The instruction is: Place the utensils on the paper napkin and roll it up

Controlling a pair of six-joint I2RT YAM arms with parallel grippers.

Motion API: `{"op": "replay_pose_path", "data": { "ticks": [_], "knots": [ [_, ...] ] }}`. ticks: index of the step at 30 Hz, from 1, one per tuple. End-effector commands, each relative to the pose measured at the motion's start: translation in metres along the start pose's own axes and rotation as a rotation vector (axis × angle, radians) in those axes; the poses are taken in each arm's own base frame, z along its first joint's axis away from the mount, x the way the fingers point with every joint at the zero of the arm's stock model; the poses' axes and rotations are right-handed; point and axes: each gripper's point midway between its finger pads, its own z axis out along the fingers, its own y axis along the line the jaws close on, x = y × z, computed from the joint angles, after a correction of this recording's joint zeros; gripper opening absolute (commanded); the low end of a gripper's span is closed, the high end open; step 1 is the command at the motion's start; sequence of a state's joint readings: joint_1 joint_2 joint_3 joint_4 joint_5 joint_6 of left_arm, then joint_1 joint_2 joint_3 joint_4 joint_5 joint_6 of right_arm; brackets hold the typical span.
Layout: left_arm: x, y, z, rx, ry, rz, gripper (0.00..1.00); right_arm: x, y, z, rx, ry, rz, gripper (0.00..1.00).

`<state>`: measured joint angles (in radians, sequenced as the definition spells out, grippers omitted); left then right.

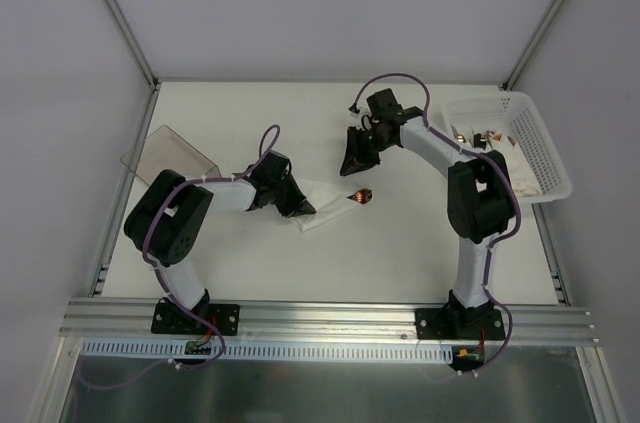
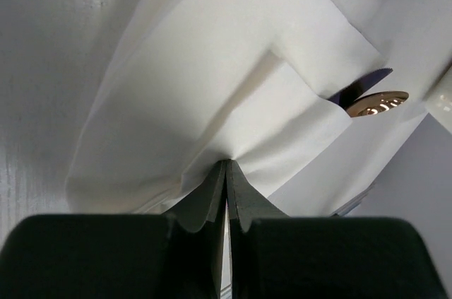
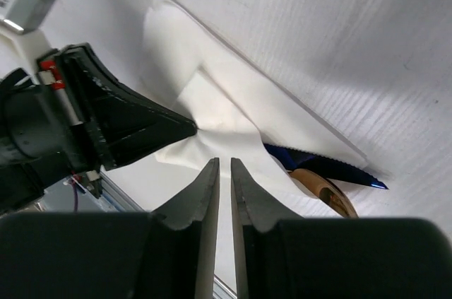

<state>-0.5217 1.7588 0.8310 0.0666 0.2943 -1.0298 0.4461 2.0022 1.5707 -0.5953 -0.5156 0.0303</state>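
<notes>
The white paper napkin [image 1: 327, 209] lies folded on the table, and my left gripper [image 1: 300, 208] is shut on a pinched fold of it [image 2: 226, 162]. The utensils stick out of the fold's open end: a golden-brown spoon tip [image 2: 378, 103] and a dark serrated knife blade [image 2: 364, 85]; the rest of them is hidden under the paper. From above they show as a small brown spot [image 1: 362, 197]. My right gripper [image 1: 357, 158] hangs just beyond the napkin [image 3: 212, 94], jaws a narrow gap apart [image 3: 224, 163] with nothing between them. It looks at the knife [image 3: 332, 168] and spoon [image 3: 321, 189].
A white perforated basket [image 1: 540, 148] with a few small items stands at the right edge. A clear smoky plastic container [image 1: 168, 155] lies at the left, behind the left arm. Metal frame rails run along the table's sides and near edge.
</notes>
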Motion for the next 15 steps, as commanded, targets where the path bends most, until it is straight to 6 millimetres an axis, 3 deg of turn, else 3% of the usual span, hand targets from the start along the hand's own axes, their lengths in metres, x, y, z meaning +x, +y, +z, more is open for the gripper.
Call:
{"op": "replay_pose_path", "data": {
  "ticks": [1, 15],
  "knots": [
    [0.000, 0.076, 0.002, -0.262, -0.066, -0.101, 0.00, 0.000, 0.025, -0.008, -0.077, -0.020, 0.024, 0.15],
    [-0.025, 0.113, -0.027, -0.296, -0.172, -0.230, 0.00, -0.002, 0.040, 0.017, -0.157, -0.004, 0.132, 0.15]
  ]
}}
